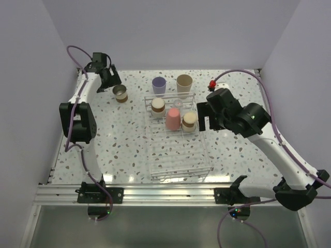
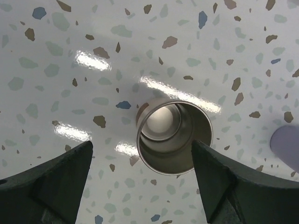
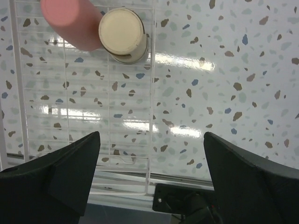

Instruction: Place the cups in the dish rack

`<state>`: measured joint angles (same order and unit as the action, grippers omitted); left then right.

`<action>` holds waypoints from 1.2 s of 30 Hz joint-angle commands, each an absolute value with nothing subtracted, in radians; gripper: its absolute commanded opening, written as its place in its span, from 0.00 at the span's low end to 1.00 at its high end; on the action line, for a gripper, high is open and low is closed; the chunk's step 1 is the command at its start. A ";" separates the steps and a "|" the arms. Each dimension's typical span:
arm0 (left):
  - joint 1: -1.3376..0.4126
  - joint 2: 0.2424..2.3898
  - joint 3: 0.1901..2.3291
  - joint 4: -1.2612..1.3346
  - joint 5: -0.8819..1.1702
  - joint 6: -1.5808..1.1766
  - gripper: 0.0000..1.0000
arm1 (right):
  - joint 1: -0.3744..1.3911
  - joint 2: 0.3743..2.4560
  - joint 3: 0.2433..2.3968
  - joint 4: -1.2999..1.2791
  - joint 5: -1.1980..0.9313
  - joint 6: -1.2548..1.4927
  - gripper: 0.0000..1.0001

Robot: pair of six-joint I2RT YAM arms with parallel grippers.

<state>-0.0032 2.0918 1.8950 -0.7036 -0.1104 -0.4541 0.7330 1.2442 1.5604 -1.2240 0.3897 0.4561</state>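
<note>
The dish rack (image 1: 182,164) lies mid-table. Upside down at its far end stand two brown-grey cups with cream bases (image 1: 158,106) (image 1: 189,122) and a coral-red cup (image 1: 172,119), with a tiny clear cup (image 1: 177,104) among them. A lavender cup (image 1: 159,85) and a beige cup (image 1: 184,84) stand on the table behind the rack. A third brown-grey cup (image 2: 174,136) stands mouth up at the far left. My left gripper (image 2: 140,147) is open above it, the right finger (image 2: 229,182) near its rim. My right gripper (image 3: 152,135) hangs open over the rack's right edge (image 3: 150,93).
White walls close in the terrazzo table (image 1: 119,139) on the left, back and right. An aluminium rail (image 1: 165,194) with the arm bases runs along the near edge. A small red part (image 1: 211,83) sits on my right arm near the gripper.
</note>
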 commanded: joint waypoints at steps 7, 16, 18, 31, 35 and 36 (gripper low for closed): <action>0.031 2.207 1.916 -0.640 -0.045 -0.512 0.61 | 0.735 1.132 1.493 -1.319 0.465 0.569 0.96; 0.031 2.197 1.891 -0.594 -0.014 -0.574 0.00 | 0.735 1.215 1.560 -1.302 0.448 0.523 0.96; 0.031 2.152 1.884 -0.578 -0.017 -0.580 0.00 | 0.735 1.229 1.583 -1.290 0.431 0.512 0.96; 0.037 1.763 1.700 -0.411 0.196 -0.624 0.00 | 0.735 1.332 1.640 -1.060 0.142 0.462 0.98; 0.031 1.616 1.458 -0.255 0.380 -0.754 0.00 | 0.733 1.310 1.580 -0.881 -0.067 0.500 0.98; 0.031 1.585 1.404 -0.209 0.473 -0.787 0.00 | 0.733 1.301 1.566 -0.832 -0.121 0.520 0.98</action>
<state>0.0261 1.6615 1.5471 -0.3763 0.2394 -0.6571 0.7330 1.3323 1.5970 -1.0309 0.1001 0.4873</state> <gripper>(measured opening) 0.059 0.983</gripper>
